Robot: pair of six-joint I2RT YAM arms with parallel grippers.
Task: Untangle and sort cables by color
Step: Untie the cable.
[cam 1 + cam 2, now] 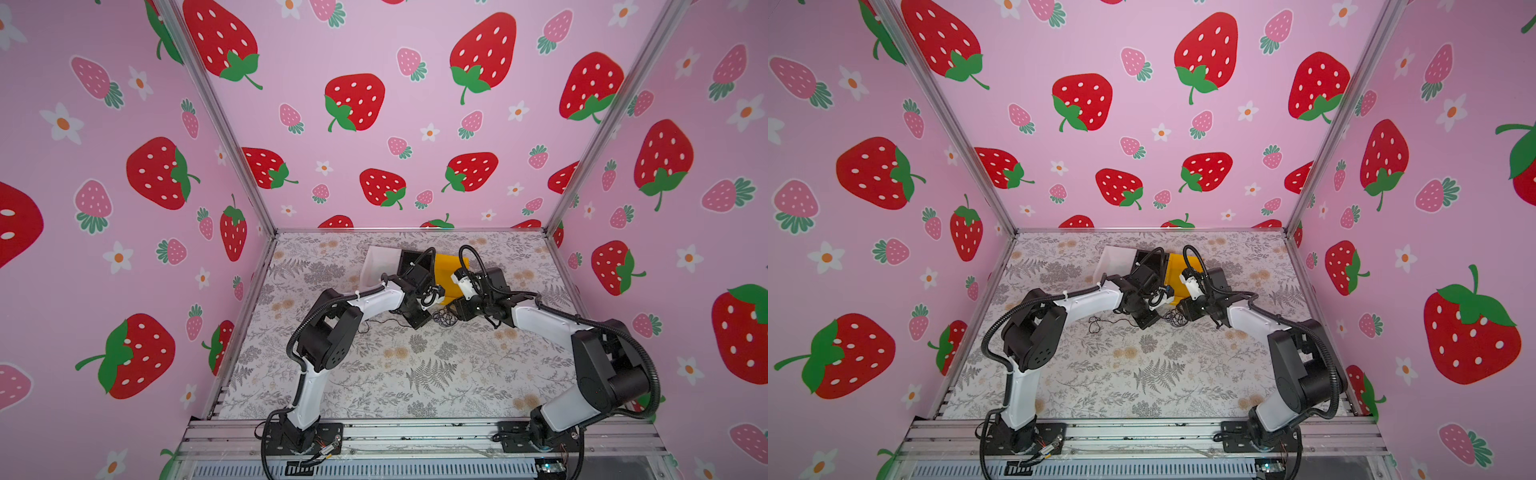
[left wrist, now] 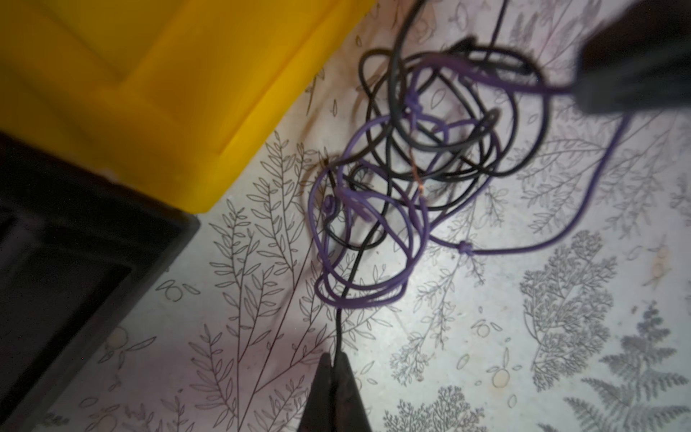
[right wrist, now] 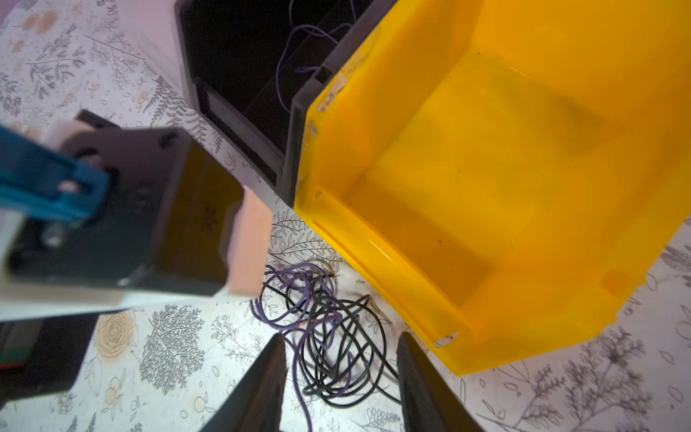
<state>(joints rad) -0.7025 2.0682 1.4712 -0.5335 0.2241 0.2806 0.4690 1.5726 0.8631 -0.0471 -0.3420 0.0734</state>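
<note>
By the left claw [image 2: 335, 364], jaws shut tight, one thin black cable strand [image 2: 337, 329] is being pinched. The strand is running straight from the fingertips into the tangle of thin black and purple cables [image 2: 411, 168], which is lying on the floral-printed desk [image 2: 542, 336] just beside the front lip of the open yellow plastic bin [image 2: 168, 93]. The right claw [image 3: 342, 336] is being held with its jaws apart, astride that tangle. Nothing is visibly being gripped by it. A purple strand is running up to one of its fingers in the left wrist view, but contact cannot be told.

The step is being judged as drawing the black strand free. The strand is best being drawn slowly, low over the desk and away from the yellow bin, so that loops are being slid open rather than cinched. Small knots [image 2: 463, 247] are being carried on the purple cable, so snagging is being risked. The purple loops would better be pinned by the right claw while the pull is being made.

A loose purple cable [image 3: 278, 74] is lying in the black plastic bin [image 3: 235, 123] touching the yellow bin's side. The yellow bin is looking empty, so the black strand is probably being meant for it.
</note>
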